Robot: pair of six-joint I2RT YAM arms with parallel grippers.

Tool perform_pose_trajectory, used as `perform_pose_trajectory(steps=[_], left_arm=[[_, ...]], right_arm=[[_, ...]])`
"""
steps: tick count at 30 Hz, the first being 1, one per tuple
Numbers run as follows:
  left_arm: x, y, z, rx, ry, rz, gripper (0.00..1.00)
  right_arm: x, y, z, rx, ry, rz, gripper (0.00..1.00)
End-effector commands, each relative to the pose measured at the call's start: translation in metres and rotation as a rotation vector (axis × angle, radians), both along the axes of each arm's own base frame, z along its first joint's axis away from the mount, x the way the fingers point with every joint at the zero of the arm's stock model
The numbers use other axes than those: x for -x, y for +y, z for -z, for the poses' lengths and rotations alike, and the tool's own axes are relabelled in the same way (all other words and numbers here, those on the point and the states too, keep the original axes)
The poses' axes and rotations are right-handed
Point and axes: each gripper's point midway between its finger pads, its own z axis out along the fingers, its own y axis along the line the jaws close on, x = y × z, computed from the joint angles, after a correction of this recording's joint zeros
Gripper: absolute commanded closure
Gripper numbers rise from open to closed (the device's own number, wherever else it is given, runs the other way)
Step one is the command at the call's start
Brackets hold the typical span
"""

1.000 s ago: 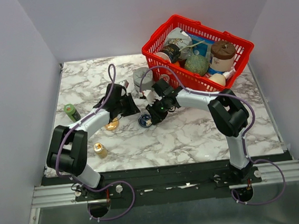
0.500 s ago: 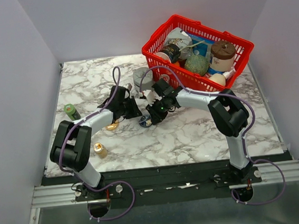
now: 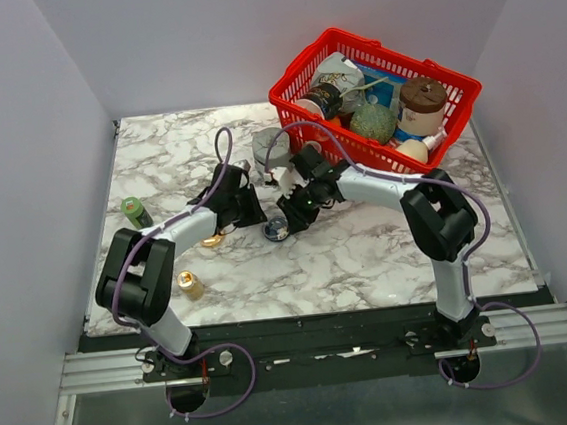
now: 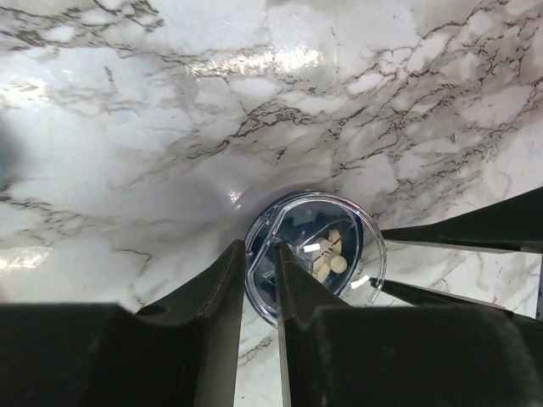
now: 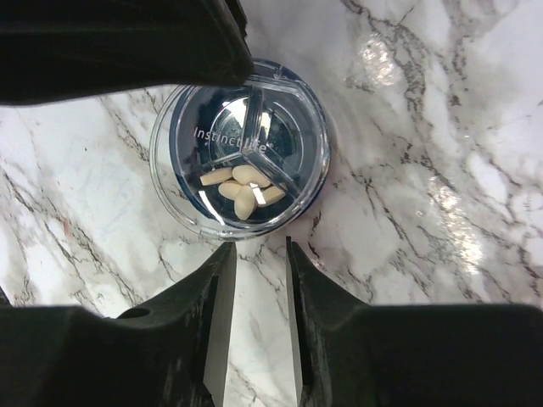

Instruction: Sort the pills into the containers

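Marble table: open stretch at near right; red basket crowds the far right corner. My left gripper is slightly open at the blue dish rim, mid-table. My right gripper, a slit apart, holds nothing, tips just short of it. Dish: clear rim, three compartments. Pale pills lie in one.

On the marble bench a green bottle and a small gold bottle are at left; the red basket holds jars and perhaps a green ball.
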Motion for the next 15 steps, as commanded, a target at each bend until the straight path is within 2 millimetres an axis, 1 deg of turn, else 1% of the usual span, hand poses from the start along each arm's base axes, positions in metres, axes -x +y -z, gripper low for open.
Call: perform_pose_trajectory(steps=[1,4,7,11,15], left_arm=[[-0.021,0.001,-0.047,-0.012,-0.136,-0.026,0.72],[-0.022,-0.006,-0.058,0.026,-0.154,0.002,0.72],[-0.012,-0.02,-0.059,0.08,-0.152,0.067,0.72],[0.001,-0.033,-0.048,0.085,-0.116,0.115,0.73],[0.012,-0.039,-0.03,0.072,-0.065,0.136,0.75]], right_arm=[[-0.012,-0.008,-0.028,-0.021,-0.064,-0.018,0.6],[-0.012,-0.012,-0.031,-0.016,-0.069,-0.031,0.6],[-0.013,-0.014,-0.037,-0.022,-0.083,-0.038,0.6],[-0.016,-0.018,-0.048,-0.035,-0.106,-0.03,0.6],[-0.018,-0.022,-0.055,-0.051,-0.113,-0.024,0.6]])
